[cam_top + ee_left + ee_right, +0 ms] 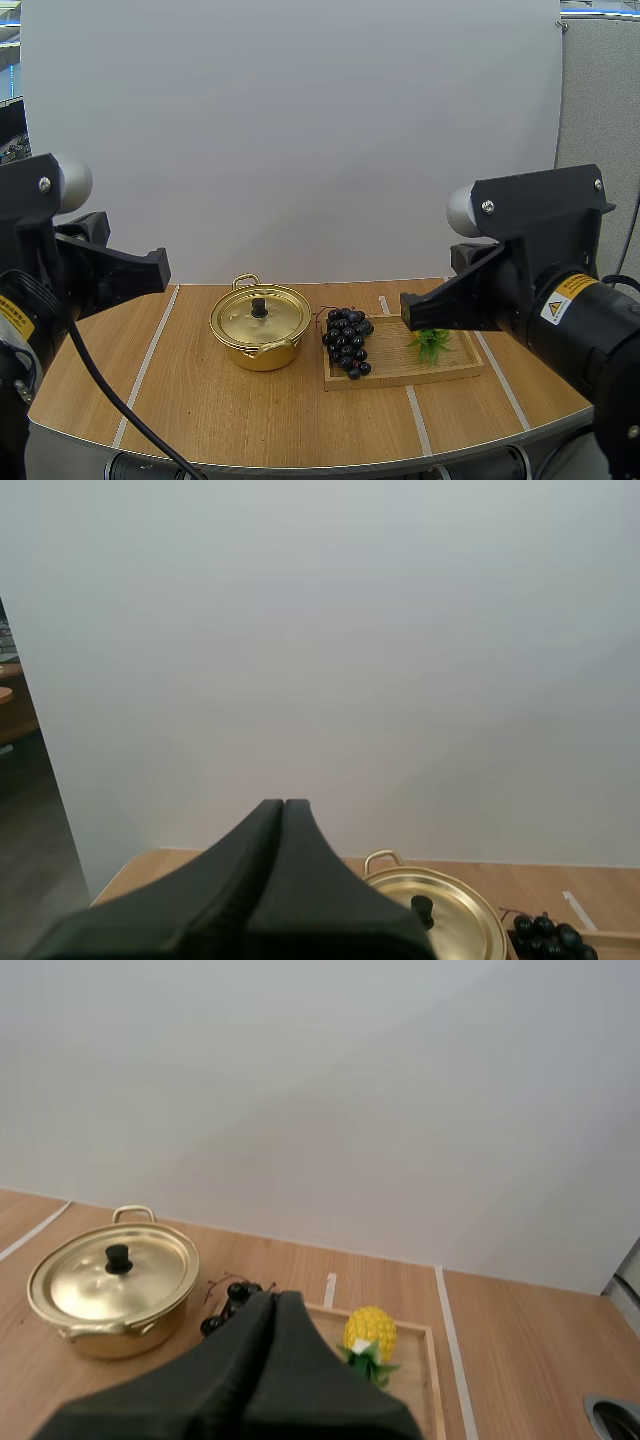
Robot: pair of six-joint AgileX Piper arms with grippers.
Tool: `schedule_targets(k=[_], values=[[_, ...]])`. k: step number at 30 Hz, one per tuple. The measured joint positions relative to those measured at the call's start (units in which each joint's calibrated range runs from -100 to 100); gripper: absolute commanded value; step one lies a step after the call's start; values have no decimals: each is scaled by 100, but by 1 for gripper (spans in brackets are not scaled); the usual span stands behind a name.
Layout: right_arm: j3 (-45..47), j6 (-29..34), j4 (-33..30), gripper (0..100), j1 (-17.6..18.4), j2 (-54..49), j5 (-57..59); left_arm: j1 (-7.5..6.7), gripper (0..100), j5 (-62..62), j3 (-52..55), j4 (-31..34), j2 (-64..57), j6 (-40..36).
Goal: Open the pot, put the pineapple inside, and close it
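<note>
A golden pot (pixel 259 327) stands mid-table with its lid on, a black knob (pixel 259 306) on top. To its right a wooden tray (pixel 400 362) carries a bunch of dark grapes (pixel 347 341) and a small yellow pineapple (pixel 369 1333) with green leaves (pixel 430 341); my right arm hides the fruit's body in the high view. My left gripper (pixel 283 806) is shut, held high to the left of the pot (pixel 437 919). My right gripper (pixel 275 1300) is shut too, raised above the tray (pixel 415 1372) near the grapes (pixel 229 1305), with the pot (pixel 113 1283) off to its side.
White tape lines (pixel 150 358) run across the wooden table (pixel 200 410). A white backdrop (pixel 290 130) closes off the far side. The table's curved front edge (pixel 320 462) is near the arm bases.
</note>
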Motion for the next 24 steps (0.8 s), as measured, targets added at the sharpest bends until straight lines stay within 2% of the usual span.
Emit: schedule_targets(k=[4, 11, 14, 24], values=[[-267, 0, -35, 0, 0, 0, 963, 0, 0, 290, -11, -117, 0, 499], [-372, 118, -131, 0, 0, 69, 1538, 3, 0, 455, -26, -1412, 135, 1753], [-372, 226, -319, 0, 0, 334, 1594, 3, 0, 523, -26, -1658, 584, 1911], [-372, 327, -583, 0, 0, 1493, 1629, 3, 0, 245, -26, -1755, 2219, 2111]])
